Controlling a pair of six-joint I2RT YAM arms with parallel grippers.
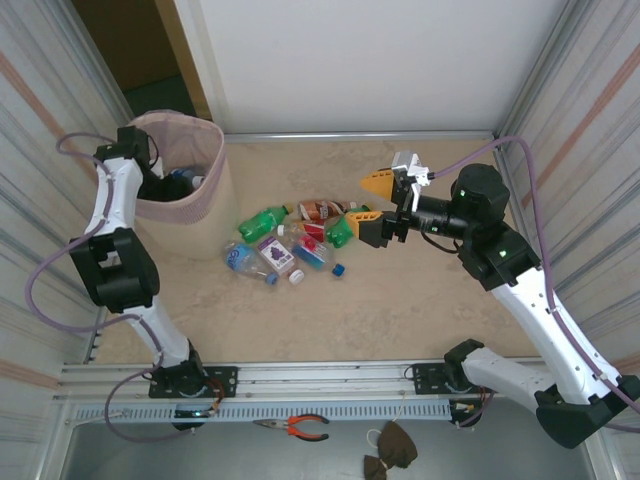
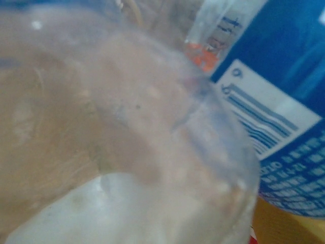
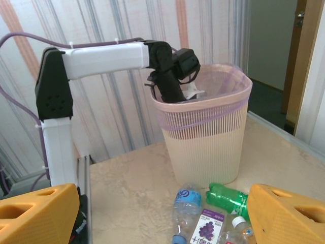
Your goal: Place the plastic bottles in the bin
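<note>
- Top external view: the right claw (image 1: 371, 207) hangs released, jaws wide, over the right end of the bottle heap (image 1: 290, 245) at mid-table. A green bottle (image 1: 340, 232) lies just beside its nearer finger.
- Risk: the bottles touch one another, so a closing grip may catch two, or squirt a round one toward the table's near edge.
- The left arm (image 1: 110, 200) reaches into the bin (image 1: 205, 205) at the far left corner. The left claw sits below the rim, and its jaws are open. A blue-labelled bottle (image 2: 284, 101) lies close against its camera.
- Risk: on withdrawal that claw may snag the pink bag (image 3: 203, 104) and tip the bin.
</note>
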